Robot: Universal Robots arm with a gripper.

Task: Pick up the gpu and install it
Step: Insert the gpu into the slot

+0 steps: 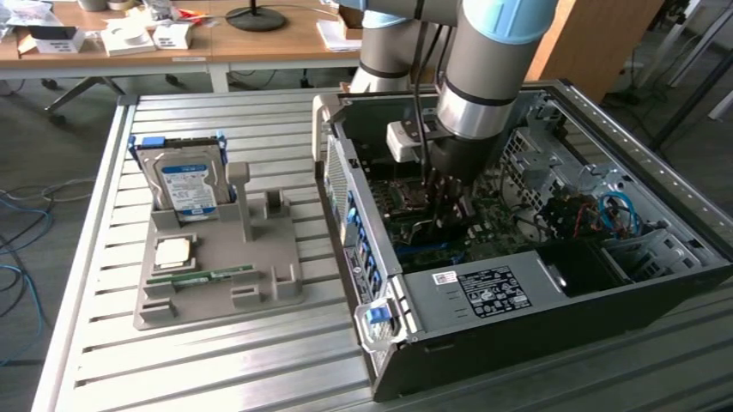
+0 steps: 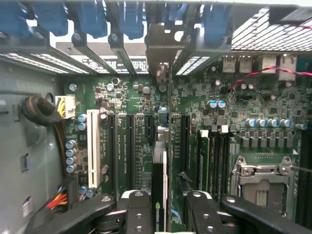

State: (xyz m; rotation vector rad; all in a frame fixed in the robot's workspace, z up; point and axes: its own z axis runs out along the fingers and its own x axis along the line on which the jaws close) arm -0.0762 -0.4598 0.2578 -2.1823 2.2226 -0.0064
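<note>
Reaching down into the open computer case [image 1: 458, 369], the arm [image 1: 487, 60] had its gripper [image 2: 170, 197] low over the motherboard [image 2: 131, 97] on the case's floor. Look at the wrist view: the gpu [image 2: 159, 180] stood on edge right between the jaws, a thin dark card lined up along the black slots. Its silvery bracket [image 2: 165, 53] sat up at the case's rear wall, among the slot covers. The jaws were part open, straddling the card. One finger [image 2: 139, 212] lay close against its face, while a strip of green board showed between the card and the other finger [image 2: 202, 212]. Outside the case, on the exterior view's left, the hard drive [image 1: 187, 184] stood in its grey holder [image 1: 218, 296] on the slatted surface [image 1: 172, 378].
</note>
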